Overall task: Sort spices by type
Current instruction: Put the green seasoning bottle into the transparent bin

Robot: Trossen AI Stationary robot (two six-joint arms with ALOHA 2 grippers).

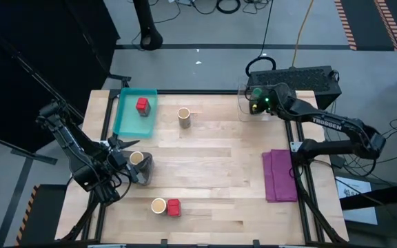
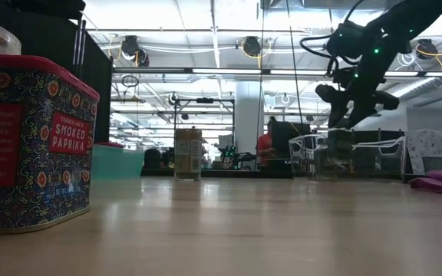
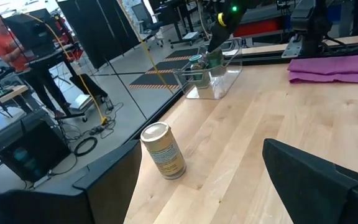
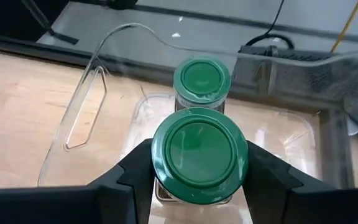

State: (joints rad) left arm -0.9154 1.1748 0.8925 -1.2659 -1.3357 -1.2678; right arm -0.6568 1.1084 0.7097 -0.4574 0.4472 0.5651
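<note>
Two dark fingers of the right gripper clamped on a green-lidded jar, held over a clear bin; second green jar just beyond, inside it. Left gripper: open, by a tan jar near the bench's left edge. Farther out: tan jar, tan-and-red pair, red jar in the tray, cloth.

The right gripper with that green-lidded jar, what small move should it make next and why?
Probably lower and release. The right gripper holds a green-lidded jar over the clear container, right beside the other green-lidded jar already standing inside, so setting it down there pairs the type.
</note>
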